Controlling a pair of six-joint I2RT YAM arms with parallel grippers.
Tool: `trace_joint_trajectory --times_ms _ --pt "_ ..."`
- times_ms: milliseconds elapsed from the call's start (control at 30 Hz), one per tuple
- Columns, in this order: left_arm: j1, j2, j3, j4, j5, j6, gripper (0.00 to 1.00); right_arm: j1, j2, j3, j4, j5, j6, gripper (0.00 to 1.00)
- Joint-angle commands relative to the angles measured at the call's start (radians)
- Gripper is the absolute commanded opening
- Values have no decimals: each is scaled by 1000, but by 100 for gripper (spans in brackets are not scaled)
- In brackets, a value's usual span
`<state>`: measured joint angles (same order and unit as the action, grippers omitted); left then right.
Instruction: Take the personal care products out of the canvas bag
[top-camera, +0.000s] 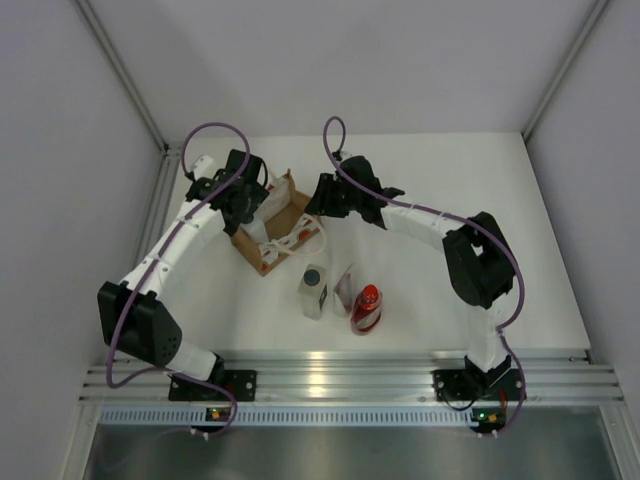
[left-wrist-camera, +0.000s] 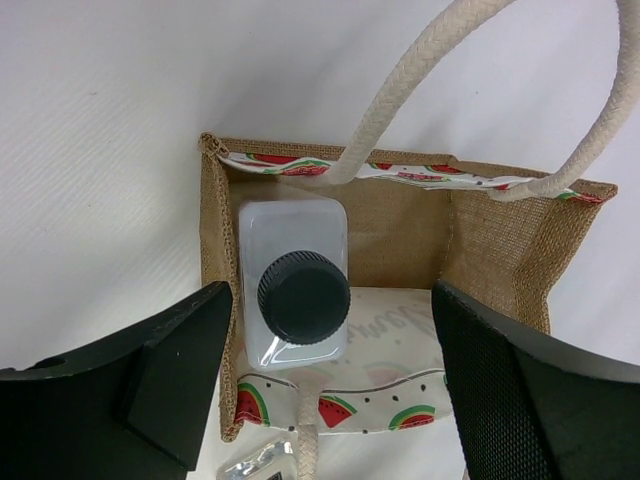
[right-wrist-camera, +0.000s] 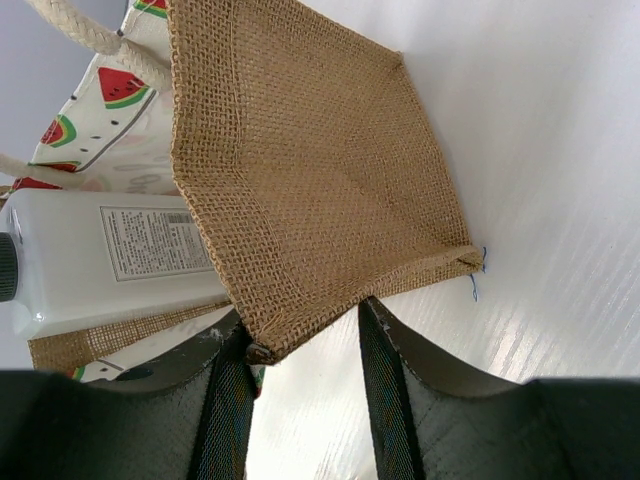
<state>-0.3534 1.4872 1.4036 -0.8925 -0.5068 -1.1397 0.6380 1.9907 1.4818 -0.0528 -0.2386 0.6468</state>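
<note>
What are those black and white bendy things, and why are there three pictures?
They are two robot arms, each ending in a two-finger claw called a gripper. One picture comes from a camera high above; the other two come from small cameras on the arms' wrists. On the white table stands a canvas bag. One white bottle with a dark cap is inside it. Out on the table are another white bottle, a white flat tube and a red bottle. The left gripper hangs open over the bag. The right gripper is at the bag's brown edge, holding no bottle.
</note>
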Motion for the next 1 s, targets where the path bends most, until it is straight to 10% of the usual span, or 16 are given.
trace_joint_trajectory --times_ms 0,967 --pt "2 -5 23 23 8 -12 85 -12 2 41 -12 -7 -18 41" --pt "2 21 -45 76 10 -23 85 -14 2 41 -12 -10 -18 41"
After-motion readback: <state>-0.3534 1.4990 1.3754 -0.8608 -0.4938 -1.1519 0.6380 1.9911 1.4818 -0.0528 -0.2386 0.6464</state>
